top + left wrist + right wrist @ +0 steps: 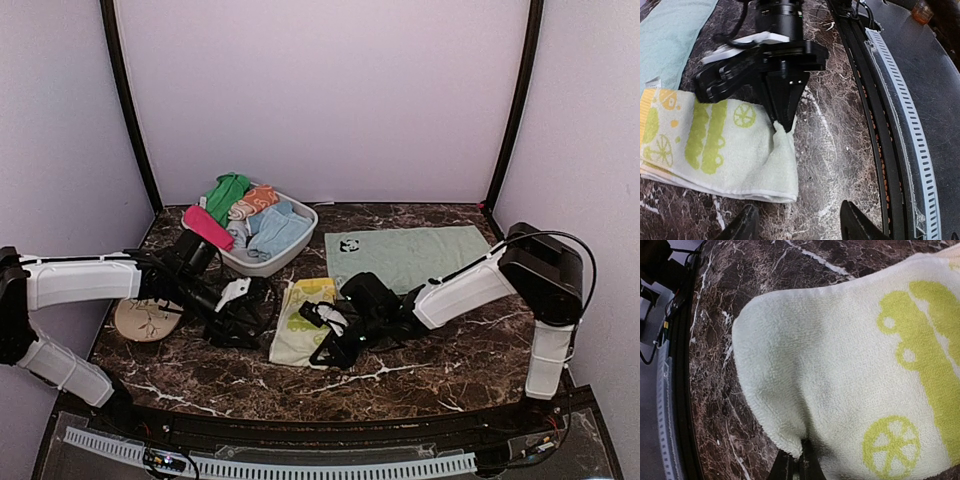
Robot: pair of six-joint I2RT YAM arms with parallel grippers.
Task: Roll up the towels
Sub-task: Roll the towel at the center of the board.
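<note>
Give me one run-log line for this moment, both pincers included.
right pincer: shut on yellow-lime towel edge | left pincer: open, empty | mint towel: flat, untouched

marble table (420, 375) | lime towel (295, 335); mint towel (420, 255); tub (300, 240) (full); perhaps a coaster (145, 320)

No text or label can be read.

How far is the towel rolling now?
Not done yet: bundled towels in the basket. In hand: the right gripper pinches a corner of the yellow-lime towel; the left gripper is open, holding nothing. Left: that towel and the mint towel lie unrolled.
</note>
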